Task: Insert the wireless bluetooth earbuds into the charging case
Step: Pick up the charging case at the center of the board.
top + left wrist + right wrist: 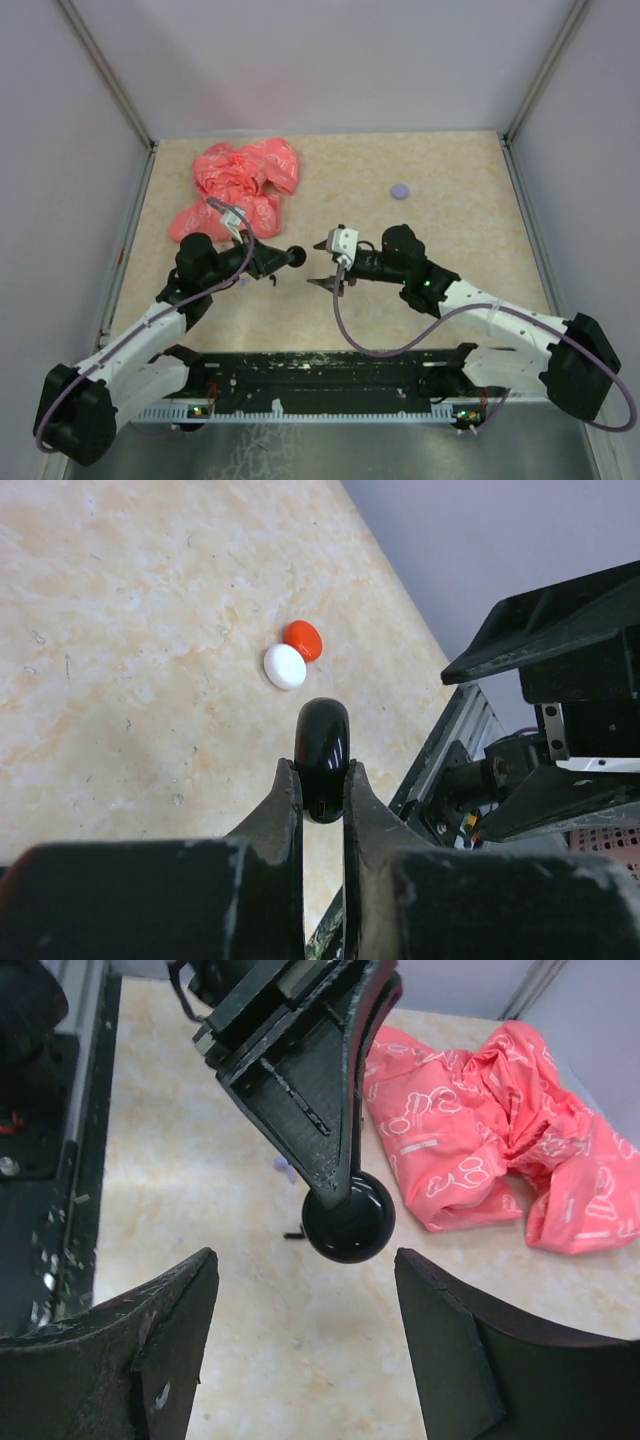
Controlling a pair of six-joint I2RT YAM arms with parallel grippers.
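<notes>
My left gripper (283, 259) is shut on a glossy black round charging case (297, 257) and holds it above the table. In the left wrist view the case (322, 742) stands edge-on between the fingers, closed, port end toward the camera. My right gripper (325, 283) is open and empty, just right of the case and facing it. In the right wrist view the case (349, 1220) hangs ahead of my open right gripper (303, 1258). A tiny black earbud (293, 1235) and a pale purple earbud (285, 1168) lie on the table beneath, partly hidden by the left finger (300, 1080).
A crumpled pink bag (240, 185) lies at the back left, also in the right wrist view (480, 1120). A pale purple disc (401, 190) sits at the back right. A red disc (303, 640) and a white disc (285, 666) lie touching on the table.
</notes>
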